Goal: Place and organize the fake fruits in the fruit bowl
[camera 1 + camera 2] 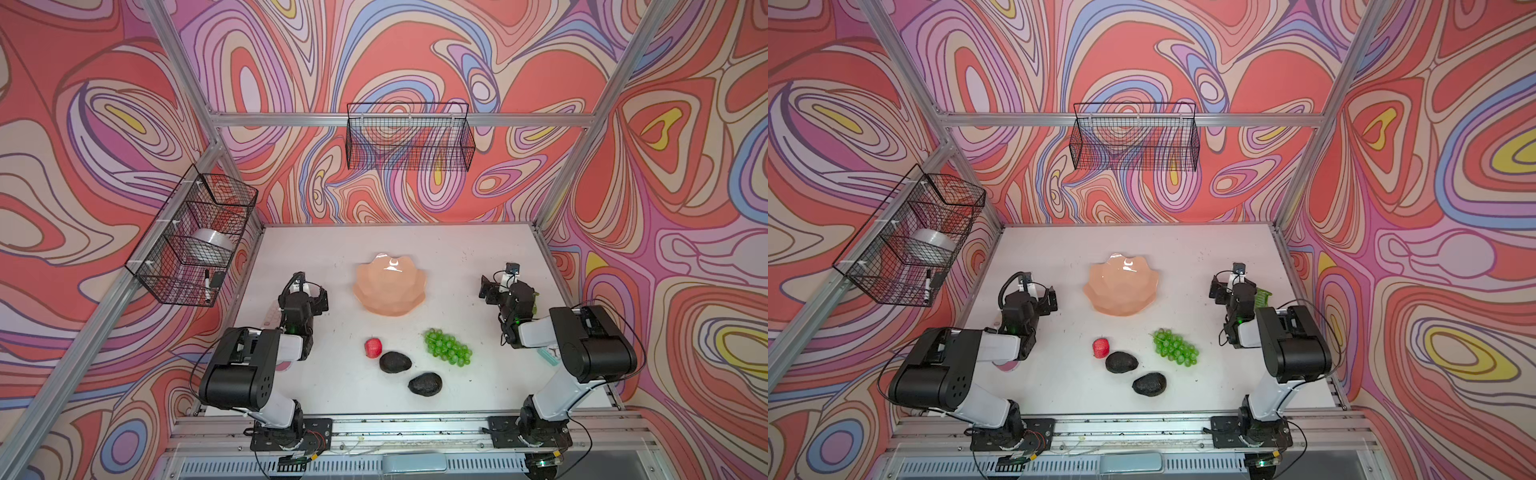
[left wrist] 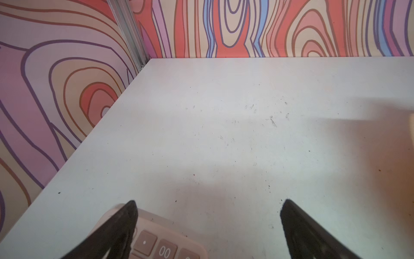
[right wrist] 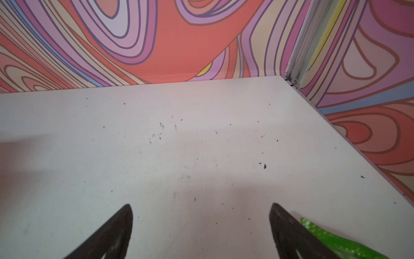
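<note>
We find the fruit bowl (image 1: 390, 286) standing upright near the middle of the white table (image 1: 478, 249), between the two arms. All the fruits lie on the table in front of it, toward the robot's bases, and apart from it. The red strawberry (image 1: 373, 347) sits at the left of the group, just beside the farther avocado (image 1: 395, 362). The nearer avocado (image 1: 424, 384) lies closer to the bases, near its twin but not touching it. The green grapes (image 1: 448, 347) rest to the right of the strawberry, apart from both avocados. The left gripper (image 2: 207, 206) hovers left of the bowl, its jaws spread wide with nothing between them, over the corner of a pink calculator (image 2: 156, 242). The right gripper (image 3: 201, 208) hovers right of the bowl, jaws likewise spread wide and holding nothing, just beside a green crinkly packet (image 3: 331, 240).
</note>
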`<move>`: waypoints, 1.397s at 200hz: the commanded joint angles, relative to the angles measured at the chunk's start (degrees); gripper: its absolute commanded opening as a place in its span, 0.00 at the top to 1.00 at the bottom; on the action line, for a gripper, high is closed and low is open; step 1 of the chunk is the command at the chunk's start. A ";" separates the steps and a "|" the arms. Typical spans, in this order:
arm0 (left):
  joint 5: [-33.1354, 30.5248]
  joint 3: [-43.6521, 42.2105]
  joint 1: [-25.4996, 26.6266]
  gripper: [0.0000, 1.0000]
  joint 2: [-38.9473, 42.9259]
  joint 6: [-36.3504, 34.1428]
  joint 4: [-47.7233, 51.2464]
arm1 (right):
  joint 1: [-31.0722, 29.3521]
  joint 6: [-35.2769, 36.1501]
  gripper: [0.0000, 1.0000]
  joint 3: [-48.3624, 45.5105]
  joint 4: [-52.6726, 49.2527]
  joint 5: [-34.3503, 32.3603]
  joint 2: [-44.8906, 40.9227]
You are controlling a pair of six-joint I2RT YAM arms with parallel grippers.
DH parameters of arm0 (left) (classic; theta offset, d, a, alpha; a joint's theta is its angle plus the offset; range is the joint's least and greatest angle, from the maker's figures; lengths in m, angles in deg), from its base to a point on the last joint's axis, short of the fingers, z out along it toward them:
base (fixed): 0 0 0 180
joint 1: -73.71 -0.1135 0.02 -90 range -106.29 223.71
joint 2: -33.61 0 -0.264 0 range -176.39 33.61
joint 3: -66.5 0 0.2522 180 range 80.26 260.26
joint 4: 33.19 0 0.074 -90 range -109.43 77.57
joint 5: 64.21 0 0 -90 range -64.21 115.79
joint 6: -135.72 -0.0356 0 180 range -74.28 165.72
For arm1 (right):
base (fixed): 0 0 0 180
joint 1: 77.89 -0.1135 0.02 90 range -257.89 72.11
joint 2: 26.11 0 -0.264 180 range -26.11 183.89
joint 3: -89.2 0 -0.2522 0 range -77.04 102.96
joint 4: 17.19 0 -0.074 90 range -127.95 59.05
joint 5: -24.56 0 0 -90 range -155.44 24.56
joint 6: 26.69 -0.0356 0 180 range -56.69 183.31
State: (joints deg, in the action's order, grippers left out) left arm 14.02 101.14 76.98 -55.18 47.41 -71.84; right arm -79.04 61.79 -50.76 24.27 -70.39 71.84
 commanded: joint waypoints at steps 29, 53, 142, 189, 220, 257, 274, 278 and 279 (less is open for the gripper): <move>0.36 0.14 -0.46 0.00 0.21 -0.45 -0.11 | 0.36 0.31 0.02 0.68 -0.63 0.42 0.18; 0.34 0.17 -0.46 0.00 0.21 -0.46 -0.07 | 0.36 0.34 0.02 0.69 -0.71 0.45 0.22; 0.45 0.54 -0.50 0.00 0.08 -0.31 0.51 | 0.36 0.33 0.02 0.81 -0.81 0.47 0.20; 0.43 0.40 -0.46 0.00 0.19 -0.36 0.41 | 0.42 0.38 0.02 0.70 -0.69 0.47 0.23; -0.36 0.58 -0.46 0.02 1.43 -0.42 1.46 | 0.36 0.61 0.02 0.27 0.04 0.07 -0.13; -3.84 14.66 -0.10 0.00 17.71 6.64 38.81 | 0.36 -4.07 0.02 9.48 -26.83 -2.21 -12.33; -3.61 19.76 -0.10 0.00 23.32 12.23 51.35 | 0.36 -15.43 0.02 15.34 -37.79 -2.87 -16.90; -4.47 20.39 -0.10 0.00 24.65 13.97 53.11 | 0.40 -19.52 0.02 16.45 -40.56 -2.99 -17.68; -4.65 20.49 -0.10 0.00 24.95 14.53 53.50 | 0.42 -20.43 0.01 16.79 -41.48 -3.02 -17.87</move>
State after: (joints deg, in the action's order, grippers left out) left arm 12.21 115.70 76.98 -37.83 52.16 -40.32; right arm -79.04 57.82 -42.32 2.52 -71.22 61.05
